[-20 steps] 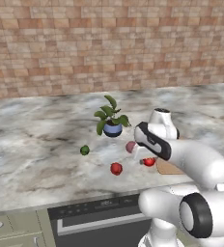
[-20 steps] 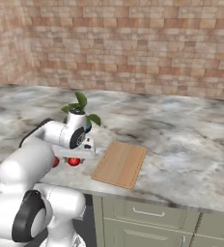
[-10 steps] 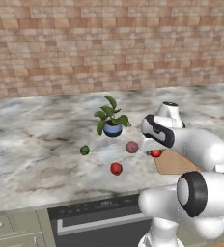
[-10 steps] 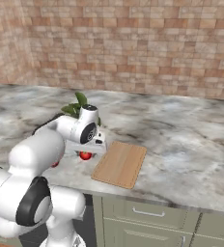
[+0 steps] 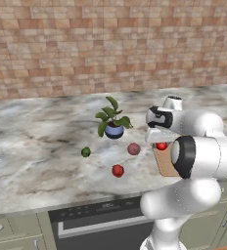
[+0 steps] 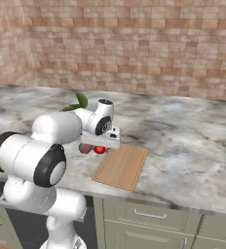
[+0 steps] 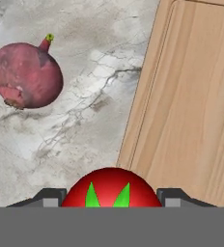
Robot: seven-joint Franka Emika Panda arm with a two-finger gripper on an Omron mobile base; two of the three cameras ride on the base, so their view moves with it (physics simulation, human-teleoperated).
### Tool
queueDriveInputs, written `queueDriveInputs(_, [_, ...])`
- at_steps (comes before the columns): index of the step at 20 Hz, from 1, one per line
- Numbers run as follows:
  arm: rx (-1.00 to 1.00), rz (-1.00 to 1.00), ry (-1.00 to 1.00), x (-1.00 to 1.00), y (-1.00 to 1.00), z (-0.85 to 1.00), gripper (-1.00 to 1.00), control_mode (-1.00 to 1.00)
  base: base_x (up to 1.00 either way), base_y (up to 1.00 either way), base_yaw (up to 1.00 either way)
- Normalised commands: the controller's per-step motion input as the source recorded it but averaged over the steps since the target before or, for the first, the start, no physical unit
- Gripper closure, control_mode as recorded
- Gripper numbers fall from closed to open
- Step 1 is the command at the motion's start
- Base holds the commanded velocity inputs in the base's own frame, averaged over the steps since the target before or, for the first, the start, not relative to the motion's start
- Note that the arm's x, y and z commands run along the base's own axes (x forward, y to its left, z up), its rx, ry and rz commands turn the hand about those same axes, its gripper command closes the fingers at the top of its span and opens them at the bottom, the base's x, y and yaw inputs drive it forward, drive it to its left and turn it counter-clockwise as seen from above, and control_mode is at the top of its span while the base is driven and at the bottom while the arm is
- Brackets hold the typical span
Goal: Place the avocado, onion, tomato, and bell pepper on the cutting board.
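My gripper (image 5: 160, 142) (image 6: 102, 145) (image 7: 111, 198) is shut on the tomato (image 5: 161, 146) (image 6: 100, 150) (image 7: 111, 187), a bright red ball with a green cap, held just above the counter at the near-left edge of the tan cutting board (image 5: 163, 164) (image 6: 122, 166) (image 7: 191, 96). The purplish onion (image 5: 133, 149) (image 6: 85, 148) (image 7: 27, 77) lies on the counter to the left of the board. Farther left sit the red bell pepper (image 5: 117, 170) and the small dark green avocado (image 5: 86, 152). My own arm hides most of the board in the left base view.
A potted plant (image 5: 113, 123) (image 6: 80, 101) in a blue pot stands behind the foods. The marble counter (image 5: 37, 161) ends at a brick wall behind. An oven front (image 5: 101, 224) and drawers sit below the counter edge.
My arm has swung right with the tomato in its grip, from beside the onion to the board's edge. The onion, bell pepper and avocado have stayed put.
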Motion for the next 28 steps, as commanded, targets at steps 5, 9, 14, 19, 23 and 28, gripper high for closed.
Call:
queueDriveInputs(5, [0.00,-0.03,0.05,0.30,-0.37,0.00,1.00,-1.00,0.00,0.00,0.00])
queueDriveInputs(9, [0.00,-0.02,0.05,0.11,-0.26,-0.16,1.00,-1.00,0.00,0.00,0.00])
queueDriveInputs(14, [0.00,-0.01,0.07,0.02,-0.11,-0.45,1.00,-1.00,0.00,0.00,0.00])
queueDriveInputs(19, [0.00,0.00,0.08,0.01,-0.01,-0.44,1.00,-1.00,0.00,0.00,0.00])
queueDriveInputs(23, [0.00,0.00,0.00,0.00,-0.02,-0.12,1.00,-1.00,0.00,0.00,0.00])
queueDriveInputs(28, [0.00,0.00,0.00,0.00,-0.08,-0.10,1.00,-1.00,0.00,0.00,0.00])
